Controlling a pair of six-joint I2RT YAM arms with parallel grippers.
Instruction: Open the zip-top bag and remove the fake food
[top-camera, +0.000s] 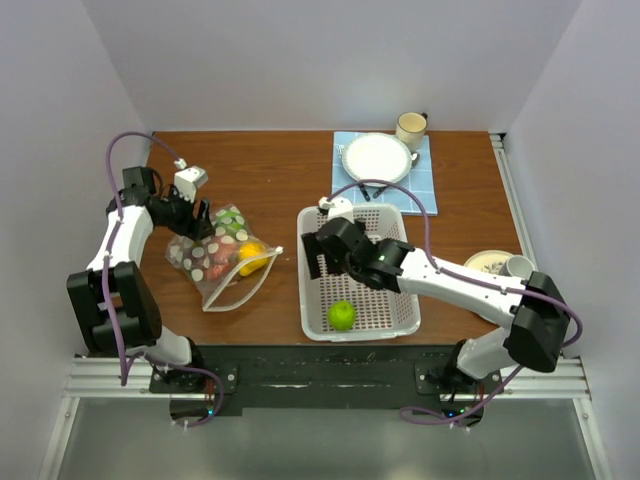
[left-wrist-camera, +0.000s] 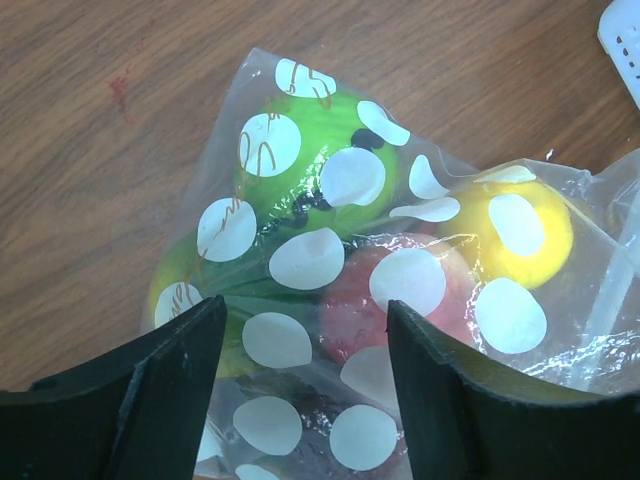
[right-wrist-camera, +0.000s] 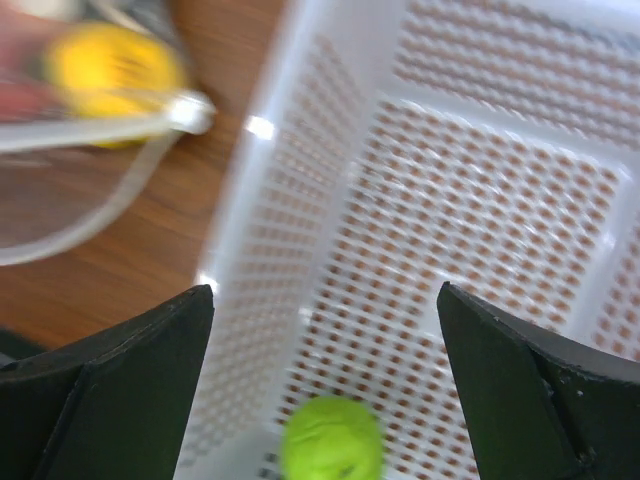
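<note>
The zip-top bag lies on the left of the table with its mouth open toward the basket. It holds a green piece, a pink peach and a yellow pear. My left gripper is open just above the bag's far end, with both jaws above the plastic. A green apple lies in the white basket. My right gripper is open and empty over the basket's left wall, above the apple.
A white plate on a blue mat and a mug stand at the back. A small dish with a cup sits at the right edge. The right wrist view shows the bag's mouth left of the basket wall.
</note>
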